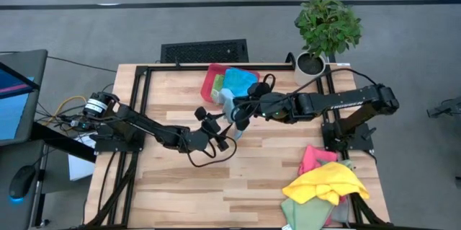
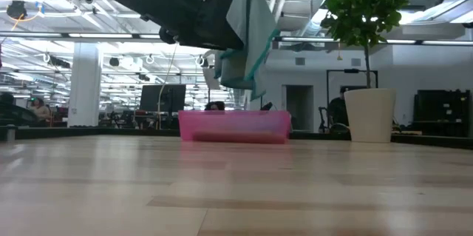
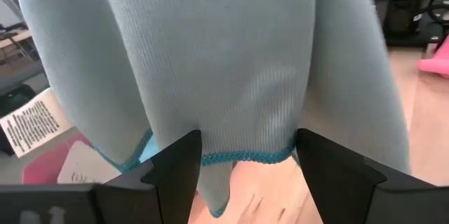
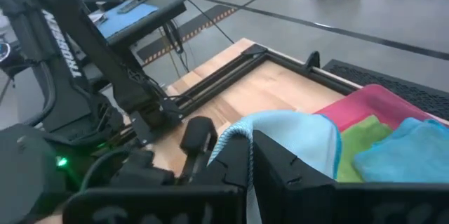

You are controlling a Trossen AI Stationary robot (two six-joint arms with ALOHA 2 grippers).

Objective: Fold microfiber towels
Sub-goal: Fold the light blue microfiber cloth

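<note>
Bright, even overhead light; blurred close-ups

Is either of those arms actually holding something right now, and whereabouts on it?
Yes. The right end effector is shut on the top edge of a light blue towel, hanging above the table. The left end effector is open around its lower hem.

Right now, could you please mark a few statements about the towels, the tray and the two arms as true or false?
1. The right gripper is shut on the light blue towel. True.
2. That towel lies flat on the table. False: it hangs in the air above it.
3. The left gripper has its jaws open on either side of the towel's hem. True.
4. The red tray is empty. False: folded green and blue towels lie in it.
5. The unfolded pile sits by the left arm. False: it is on the right arm's side.
</note>
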